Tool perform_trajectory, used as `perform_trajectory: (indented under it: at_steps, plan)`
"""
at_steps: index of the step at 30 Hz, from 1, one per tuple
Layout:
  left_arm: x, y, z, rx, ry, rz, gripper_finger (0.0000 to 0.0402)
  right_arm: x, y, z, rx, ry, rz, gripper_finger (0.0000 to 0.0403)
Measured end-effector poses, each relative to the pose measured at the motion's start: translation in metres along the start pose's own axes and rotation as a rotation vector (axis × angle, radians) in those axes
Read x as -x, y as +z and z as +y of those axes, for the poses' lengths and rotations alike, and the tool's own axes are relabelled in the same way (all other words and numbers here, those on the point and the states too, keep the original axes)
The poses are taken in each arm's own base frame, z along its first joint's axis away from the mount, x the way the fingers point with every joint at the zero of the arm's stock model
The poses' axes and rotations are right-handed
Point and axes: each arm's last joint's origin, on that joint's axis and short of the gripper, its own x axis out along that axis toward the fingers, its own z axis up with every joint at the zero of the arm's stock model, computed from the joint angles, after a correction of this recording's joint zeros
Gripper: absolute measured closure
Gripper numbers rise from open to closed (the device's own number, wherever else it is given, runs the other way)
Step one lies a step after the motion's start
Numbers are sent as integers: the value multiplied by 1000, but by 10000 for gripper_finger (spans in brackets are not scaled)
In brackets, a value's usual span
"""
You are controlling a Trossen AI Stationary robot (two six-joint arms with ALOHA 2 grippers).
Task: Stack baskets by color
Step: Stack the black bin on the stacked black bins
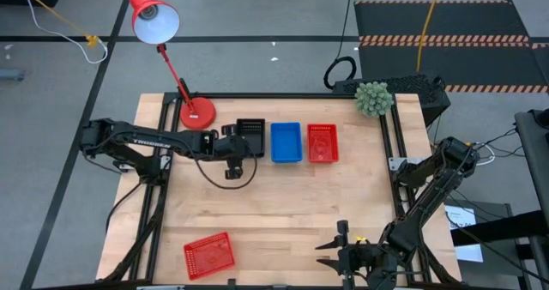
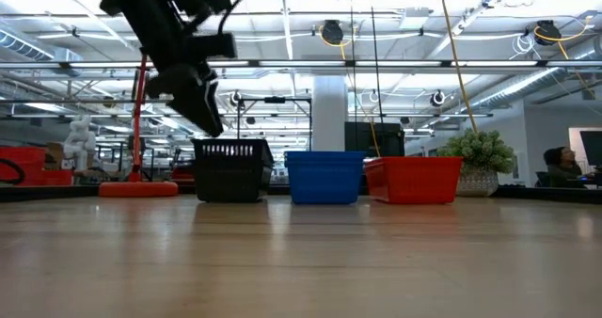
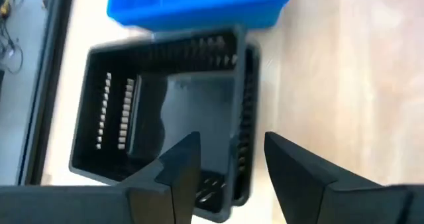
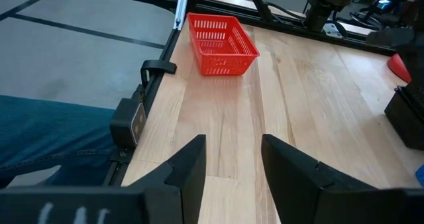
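Three baskets stand in a row at the table's far side: black (image 1: 250,136), blue (image 1: 286,141) and red (image 1: 322,142). The low view shows the same row: black (image 2: 231,170), blue (image 2: 324,176), red (image 2: 414,179). My left gripper (image 3: 232,161) hangs open over the black basket (image 3: 159,111), one finger on each side of its near wall, touching neither side. A second black rim shows just outside that wall. Another red basket (image 1: 208,255) lies alone near the front left corner. My right gripper (image 1: 330,245) waits open at the front edge, pointing toward this red basket (image 4: 220,43).
A red desk lamp stands with its round base (image 1: 197,112) at the far left corner, close to the black basket. A small green plant (image 1: 372,98) sits at the far right corner. Bare wood (image 1: 283,204) lies between the row and the front edge.
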Motion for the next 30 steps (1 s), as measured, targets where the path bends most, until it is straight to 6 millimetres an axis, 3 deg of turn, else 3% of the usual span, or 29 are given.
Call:
perform_trajectory:
  at_steps: [6, 15, 30]
  plan:
    - [7, 7, -7, -3, -10, -70, 269, 0, 0, 0, -1, 0, 0, 264]
    - [1, 5, 3, 91, 25, -47, 393, 0, 0, 0, -17, 1, -2, 264]
    - [-14, -14, -4, 114, 10, -48, 390, 0, 0, 0, -11, 1, 0, 264]
